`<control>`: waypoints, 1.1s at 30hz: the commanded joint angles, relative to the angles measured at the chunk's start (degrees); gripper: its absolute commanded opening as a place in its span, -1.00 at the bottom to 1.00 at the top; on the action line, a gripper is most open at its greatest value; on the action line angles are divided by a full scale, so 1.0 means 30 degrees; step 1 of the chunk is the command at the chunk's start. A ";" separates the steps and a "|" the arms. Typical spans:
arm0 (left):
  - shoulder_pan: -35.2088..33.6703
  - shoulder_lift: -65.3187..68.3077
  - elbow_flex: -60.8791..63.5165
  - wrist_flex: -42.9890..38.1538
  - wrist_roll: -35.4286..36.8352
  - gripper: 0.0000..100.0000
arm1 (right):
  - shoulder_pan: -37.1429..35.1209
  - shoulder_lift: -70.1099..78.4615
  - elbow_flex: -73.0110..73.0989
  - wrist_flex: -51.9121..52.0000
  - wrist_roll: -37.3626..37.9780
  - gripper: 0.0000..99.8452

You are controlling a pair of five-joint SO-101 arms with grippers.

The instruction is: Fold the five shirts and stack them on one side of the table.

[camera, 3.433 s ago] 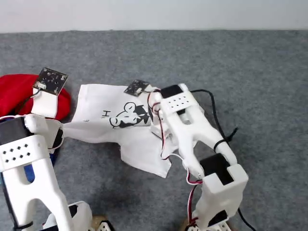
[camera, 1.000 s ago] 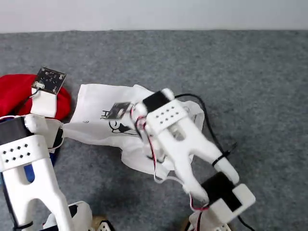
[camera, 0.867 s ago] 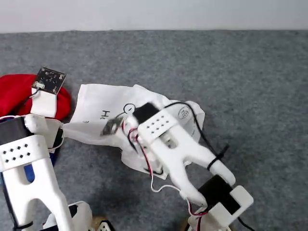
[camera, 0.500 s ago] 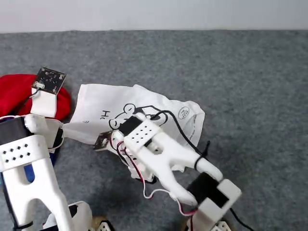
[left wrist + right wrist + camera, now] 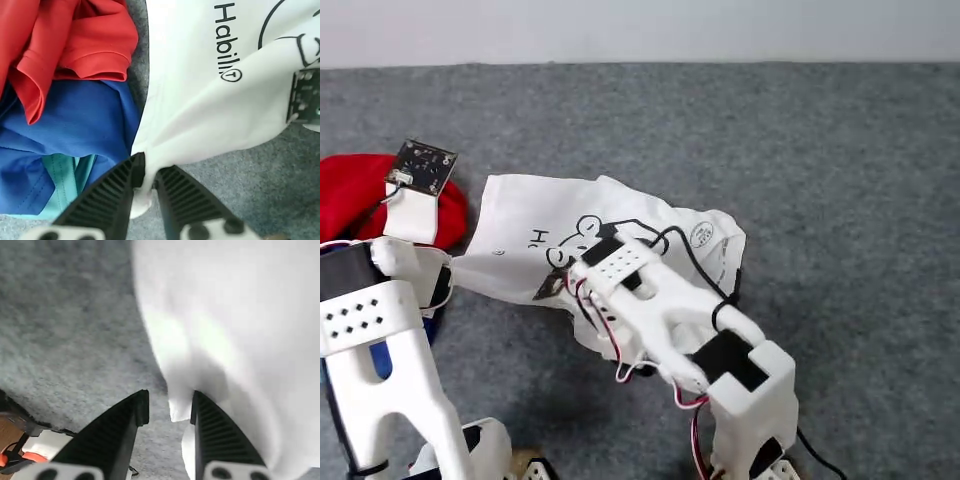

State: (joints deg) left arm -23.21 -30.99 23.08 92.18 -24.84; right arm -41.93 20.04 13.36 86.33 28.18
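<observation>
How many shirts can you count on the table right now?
4: a white shirt spread out, and heaped beside it a red shirt, a blue shirt under the red, and a teal shirt beneath that. A fifth may be hidden underneath.

White plastic arms (image 5: 665, 310) carry black servos (image 5: 725, 355) and red wires (image 5: 603, 332).

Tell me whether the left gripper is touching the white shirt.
Touching. The left wrist view shows the left gripper pinching a bunched edge of the white shirt between its fingers.
</observation>
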 commanded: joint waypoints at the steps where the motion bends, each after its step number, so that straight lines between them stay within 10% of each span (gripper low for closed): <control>1: -0.0088 -0.0557 -0.0513 0.0088 0.0088 -0.97 | 0.1304 -0.0073 -0.0029 -0.0220 0.0645 -0.68; 33: -0.0088 -0.0645 0.0278 -0.0381 0.0088 -0.97 | 0.2242 0.1128 -0.2520 0.0073 0.0557 -0.98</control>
State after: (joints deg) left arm -23.21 -31.16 24.48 92.18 -24.84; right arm -35.87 26.20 8.35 84.31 29.67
